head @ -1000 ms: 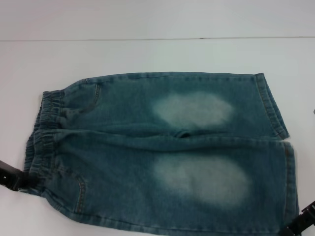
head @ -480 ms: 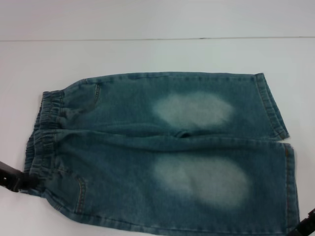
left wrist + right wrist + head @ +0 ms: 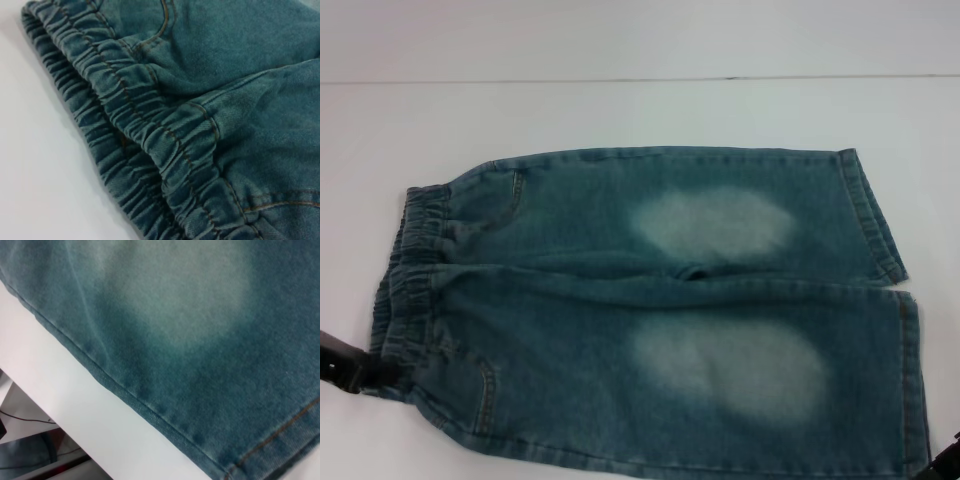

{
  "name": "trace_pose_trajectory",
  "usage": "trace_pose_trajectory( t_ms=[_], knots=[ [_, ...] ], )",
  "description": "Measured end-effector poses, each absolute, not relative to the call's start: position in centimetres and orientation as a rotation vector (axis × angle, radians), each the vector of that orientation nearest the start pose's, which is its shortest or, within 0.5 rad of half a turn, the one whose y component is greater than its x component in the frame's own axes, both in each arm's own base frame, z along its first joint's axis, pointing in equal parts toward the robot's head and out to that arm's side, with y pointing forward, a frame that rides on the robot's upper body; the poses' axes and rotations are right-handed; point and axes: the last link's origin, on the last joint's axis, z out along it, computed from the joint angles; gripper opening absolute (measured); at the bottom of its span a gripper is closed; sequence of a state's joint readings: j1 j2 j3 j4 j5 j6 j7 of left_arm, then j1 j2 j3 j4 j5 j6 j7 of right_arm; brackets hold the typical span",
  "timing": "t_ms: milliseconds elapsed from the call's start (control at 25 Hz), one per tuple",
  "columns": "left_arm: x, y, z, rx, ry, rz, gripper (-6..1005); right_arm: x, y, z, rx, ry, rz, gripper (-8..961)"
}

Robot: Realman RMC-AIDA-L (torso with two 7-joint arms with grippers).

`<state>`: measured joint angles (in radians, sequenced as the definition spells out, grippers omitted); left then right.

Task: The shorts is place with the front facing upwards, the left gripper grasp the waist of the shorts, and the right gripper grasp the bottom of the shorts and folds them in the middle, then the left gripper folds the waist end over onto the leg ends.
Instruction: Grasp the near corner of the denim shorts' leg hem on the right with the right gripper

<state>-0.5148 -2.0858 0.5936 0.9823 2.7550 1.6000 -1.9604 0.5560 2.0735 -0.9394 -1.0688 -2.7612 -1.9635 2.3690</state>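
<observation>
One pair of shorts [image 3: 650, 310] lies flat on the white surface [image 3: 620, 110], two pale ovals up; you are at the grasping step.
Left gripper [image 3: 355, 368] touches the waist [image 3: 410, 290], right gripper [image 3: 945, 465] nears the hems; I cannot tell either grip. Next, you secure both ends.

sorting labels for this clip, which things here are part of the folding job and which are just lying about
Part of the job:
- shorts, flat, faded ovals up
- waist of the shorts
- leg ends
- left claw, at the waist's near corner
- right claw, at the near leg-end corner

Just lying about:
- nothing, only the white table
</observation>
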Motion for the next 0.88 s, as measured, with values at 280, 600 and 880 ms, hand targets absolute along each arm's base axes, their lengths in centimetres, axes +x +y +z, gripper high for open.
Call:
trace_pose_trajectory(
  t_ms=[280,600,880],
  knots=[
    [-33.65,30.42,4.54,-2.523,-1.313,0.248,57,28.43,28.1,2.45,-2.632,1.682,-0.698,587],
    [-33.67,30.35,4.46,-2.525,-1.316,0.253,57,28.45,28.37,2.54,-2.625,1.672,-0.674,588],
    [-33.68,30.32,4.42,-2.525,-1.317,0.254,57,28.39,28.62,2.39,-2.63,1.647,-0.664,515]
  ],
)
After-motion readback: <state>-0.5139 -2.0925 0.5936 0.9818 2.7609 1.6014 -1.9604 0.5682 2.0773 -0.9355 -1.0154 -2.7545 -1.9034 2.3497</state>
